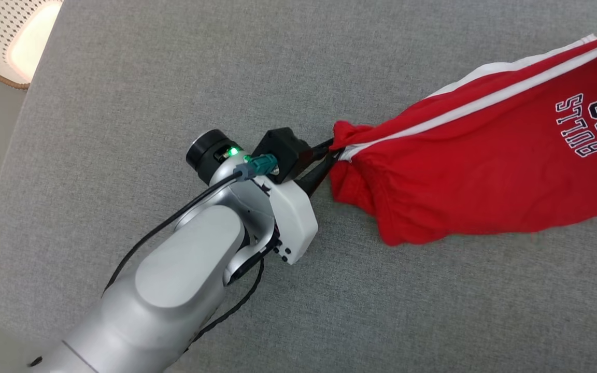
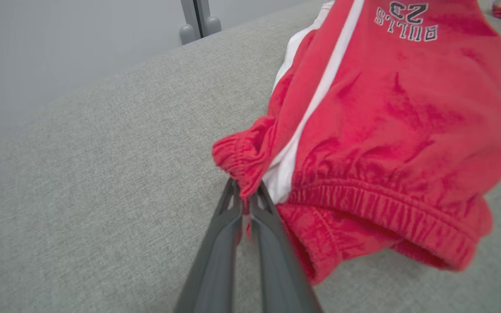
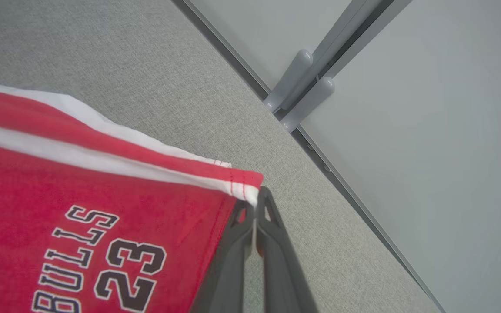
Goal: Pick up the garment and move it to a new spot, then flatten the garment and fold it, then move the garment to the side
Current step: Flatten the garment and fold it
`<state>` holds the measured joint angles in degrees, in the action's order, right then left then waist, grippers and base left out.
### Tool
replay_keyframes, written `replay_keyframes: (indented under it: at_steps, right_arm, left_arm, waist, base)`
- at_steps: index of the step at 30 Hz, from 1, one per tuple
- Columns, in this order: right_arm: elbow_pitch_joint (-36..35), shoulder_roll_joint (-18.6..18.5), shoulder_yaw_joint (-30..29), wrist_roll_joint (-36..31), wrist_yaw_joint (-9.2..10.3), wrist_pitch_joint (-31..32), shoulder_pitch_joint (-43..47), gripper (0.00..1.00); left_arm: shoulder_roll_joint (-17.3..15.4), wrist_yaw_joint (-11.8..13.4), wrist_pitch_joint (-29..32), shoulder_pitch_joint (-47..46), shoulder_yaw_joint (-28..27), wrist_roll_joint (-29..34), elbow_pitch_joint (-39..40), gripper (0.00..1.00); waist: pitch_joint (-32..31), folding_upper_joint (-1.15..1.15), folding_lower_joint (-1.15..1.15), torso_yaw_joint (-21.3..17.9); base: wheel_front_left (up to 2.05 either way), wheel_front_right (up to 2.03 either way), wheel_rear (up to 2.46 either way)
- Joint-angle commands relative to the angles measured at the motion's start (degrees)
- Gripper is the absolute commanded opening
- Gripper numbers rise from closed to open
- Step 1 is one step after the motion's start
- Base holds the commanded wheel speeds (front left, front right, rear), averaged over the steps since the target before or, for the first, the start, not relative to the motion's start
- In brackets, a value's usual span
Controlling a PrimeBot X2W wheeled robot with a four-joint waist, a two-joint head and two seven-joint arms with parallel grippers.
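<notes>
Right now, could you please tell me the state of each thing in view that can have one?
red shorts, folded in half, stretched between both grippers, waistband bunched.
left gripper, shut on the shorts' waistband corner.
right gripper, shut on the shorts' hem corner.
wrist light, lit green.
grey doors, closed.

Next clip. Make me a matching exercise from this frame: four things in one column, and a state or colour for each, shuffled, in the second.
1. left gripper
2. right gripper
3. garment
4. fabric surface

a. grey
b. shut on the hem corner
c. red with white stripes
d. shut on the waistband end

Pairs: 1-d; 2-b; 3-c; 4-a
</notes>
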<state>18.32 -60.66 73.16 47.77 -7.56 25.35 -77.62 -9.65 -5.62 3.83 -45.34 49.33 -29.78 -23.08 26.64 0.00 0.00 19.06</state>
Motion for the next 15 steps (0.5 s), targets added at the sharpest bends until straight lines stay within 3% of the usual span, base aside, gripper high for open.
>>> replay_keyframes:
  at_steps: [1,7,8,9,10,15]
  right_arm:
    - [0.65,0.23,0.13,-0.21,0.15,-0.04,-0.63,0.0]
    - [2.31,1.13,0.21,0.03,0.15,0.53,-0.23,0.0]
    - [2.51,1.27,0.21,0.08,0.15,0.44,-0.11,0.06]
    - [2.97,1.39,0.21,0.26,0.15,0.21,-0.02,1.0]
    - [3.26,1.65,0.22,0.08,0.15,-0.06,0.16,1.0]
    - [5.36,3.05,0.2,-0.5,0.14,-1.85,1.23,1.0]
  left_arm:
    - [0.2,-0.28,-0.4,-1.2,-0.13,0.06,-0.99,0.0]
    - [1.99,-0.75,-1.78,-3.94,0.93,0.49,-5.57,0.0]
    - [2.21,-0.85,-1.96,-4.29,1.17,0.51,-6.36,0.32]
    - [2.33,-0.87,-2.22,-4.67,1.31,0.68,-6.95,0.96]
    - [2.44,-0.78,-2.52,-4.96,1.39,0.75,-7.63,1.0]
    - [3.48,0.69,-5.52,-5.34,0.84,0.95,-10.52,1.0]
  waist:
    - [0.58,0.0,0.0,0.24]
    - [1.93,0.0,0.0,0.46]
    - [2.07,0.0,0.0,0.46]
    - [2.18,0.0,0.0,0.45]
    - [2.22,0.0,0.0,0.41]
    - [1.51,0.0,0.0,0.02]
  base:
    - [0.0,0.0,0.0]
    - [0.0,0.0,0.0]
    - [0.0,0.0,0.0]
    - [0.0,0.0,0.0]
    - [0.0,0.0,0.0]
    - [0.0,0.0,0.0]
